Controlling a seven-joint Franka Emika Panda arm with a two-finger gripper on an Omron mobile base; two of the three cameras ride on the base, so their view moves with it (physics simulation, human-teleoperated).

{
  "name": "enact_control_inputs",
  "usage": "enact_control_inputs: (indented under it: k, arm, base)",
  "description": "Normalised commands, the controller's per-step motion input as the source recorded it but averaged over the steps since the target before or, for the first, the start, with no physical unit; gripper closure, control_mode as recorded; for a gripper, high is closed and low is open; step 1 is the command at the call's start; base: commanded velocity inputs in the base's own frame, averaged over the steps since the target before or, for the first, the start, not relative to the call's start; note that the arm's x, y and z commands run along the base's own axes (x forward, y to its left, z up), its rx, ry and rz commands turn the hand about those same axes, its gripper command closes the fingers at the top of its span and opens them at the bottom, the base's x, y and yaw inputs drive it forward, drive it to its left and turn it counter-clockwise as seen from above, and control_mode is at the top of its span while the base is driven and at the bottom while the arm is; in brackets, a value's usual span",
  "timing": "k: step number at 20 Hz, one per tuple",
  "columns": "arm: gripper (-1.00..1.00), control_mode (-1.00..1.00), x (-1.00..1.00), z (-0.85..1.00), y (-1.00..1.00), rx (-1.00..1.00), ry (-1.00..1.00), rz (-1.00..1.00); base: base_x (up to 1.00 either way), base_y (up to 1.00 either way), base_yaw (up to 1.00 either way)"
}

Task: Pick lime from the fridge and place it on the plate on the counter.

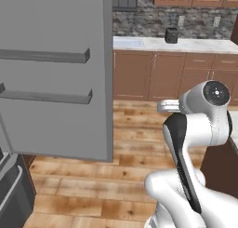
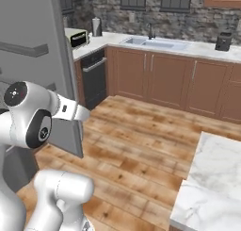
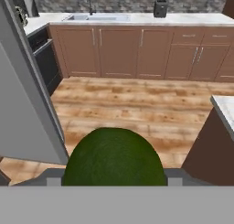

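The lime (image 3: 114,157) sits clamped in the gripper (image 3: 114,179), clear of the fridge door (image 1: 56,73) — the carry step. Next, I judge, swing toward the marble counter (image 2: 212,178) to find the plate.

Your hand view crops the lime (image 3: 114,158) at its lower half, where the gripper fingers show on both sides of the dark green fruit, closed around it. The fridge (image 1: 56,73) door runs off the top and left edges of your left base view, covering whatever is behind it. The counter (image 2: 214,183) shows you just one marble corner, cut by the right and bottom edges in the right base view. A small dark appliance (image 1: 171,35) by the far wall stays too small to identify.
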Motion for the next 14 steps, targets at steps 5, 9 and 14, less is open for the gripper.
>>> enact_control_inputs:
  k: [5, 9, 14]
  arm:
    - [1.00, 1.00, 0.00, 0.00, 0.00, 0.00, 0.00, 0.00]
    - [1.00, 1.00, 0.00, 0.00, 0.00, 0.00, 0.00, 0.00]
    - [1.00, 1.00, 0.00, 0.00, 0.00, 0.00, 0.00, 0.00]
  base:
    - [0.00, -0.31, -0.21]
    - [0.06, -0.33, -0.25]
    - [0.17, -0.30, -0.27]
